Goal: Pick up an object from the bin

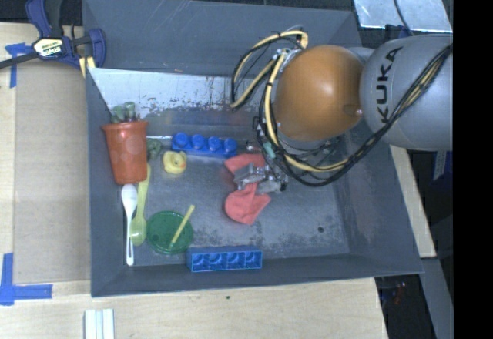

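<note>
The orange dome (316, 95) on the arm's wrist stands closest to the lens, with looped cables (258, 68) round it. Below it the claw (260, 176) is low in the middle of the bin (231, 29), across the middle of a crumpled red soft thing (246, 208). I cannot tell whether it is released or clenched. To its left and a little farther lies a blue row of studs (204, 145), then a small yellow piece (175, 162). A green disc (163, 231), a white spoon (129, 203) and an orange cup (127, 151) lie at the left. A flat blue brick (226, 260) rests against the near wall.
</note>
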